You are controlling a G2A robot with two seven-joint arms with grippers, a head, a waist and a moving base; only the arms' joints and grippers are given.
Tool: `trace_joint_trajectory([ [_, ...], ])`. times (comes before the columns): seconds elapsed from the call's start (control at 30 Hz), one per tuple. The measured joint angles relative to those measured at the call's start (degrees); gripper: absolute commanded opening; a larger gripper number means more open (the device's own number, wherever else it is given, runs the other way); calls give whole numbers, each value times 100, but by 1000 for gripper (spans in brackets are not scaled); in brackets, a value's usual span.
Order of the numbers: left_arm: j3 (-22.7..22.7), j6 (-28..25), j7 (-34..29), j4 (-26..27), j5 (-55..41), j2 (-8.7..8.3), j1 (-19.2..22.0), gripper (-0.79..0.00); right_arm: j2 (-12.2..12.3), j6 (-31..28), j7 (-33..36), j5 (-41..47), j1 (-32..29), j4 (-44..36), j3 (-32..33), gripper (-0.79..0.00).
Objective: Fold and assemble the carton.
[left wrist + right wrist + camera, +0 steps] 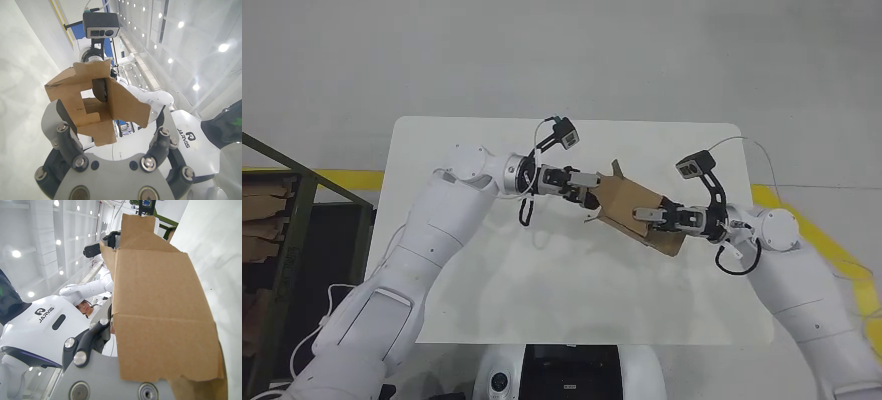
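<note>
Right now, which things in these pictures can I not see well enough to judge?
Right gripper hold: right wrist view, the carton covers it.
Carton's near end: right wrist view, cut off by the picture edge.

No text, label, number or sign can be read on the carton (627,203); its brown cardboard faces are plain. The white table (542,290) bears no lettering either.
</note>
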State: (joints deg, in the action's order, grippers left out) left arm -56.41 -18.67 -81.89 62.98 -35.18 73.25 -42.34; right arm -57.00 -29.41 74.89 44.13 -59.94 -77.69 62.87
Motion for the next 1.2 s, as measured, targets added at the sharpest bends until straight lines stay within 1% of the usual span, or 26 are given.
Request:
trace_joint_trajectory([
  [0.2, -103, 12, 9, 230, -2, -45, -133, 0, 34, -12, -12, 137, -99, 54, 187, -785],
  [0.5, -248, 75, 50, 518, 56, -115, -324, 0, -5, -208, -209, 356, -129, 535, 317, -785],
  [0.6, -261, 74, 53, 580, 65, -126, -353, 0, -43, -249, -326, 370, -89, 776, 285, -785],
  [0.73, -250, 84, 42, 630, 56, -131, -363, 0, -104, -155, -655, 317, -39, 935, 201, -785],
  [0.93, -177, 85, 63, 634, 55, -115, -318, 0, -174, -46, -922, 115, -20, 884, 72, -785],
  [1.2, -120, 76, 175, 522, 138, -100, -220, 0, -208, -48, -654, -5, -45, 696, 37, -785],
])
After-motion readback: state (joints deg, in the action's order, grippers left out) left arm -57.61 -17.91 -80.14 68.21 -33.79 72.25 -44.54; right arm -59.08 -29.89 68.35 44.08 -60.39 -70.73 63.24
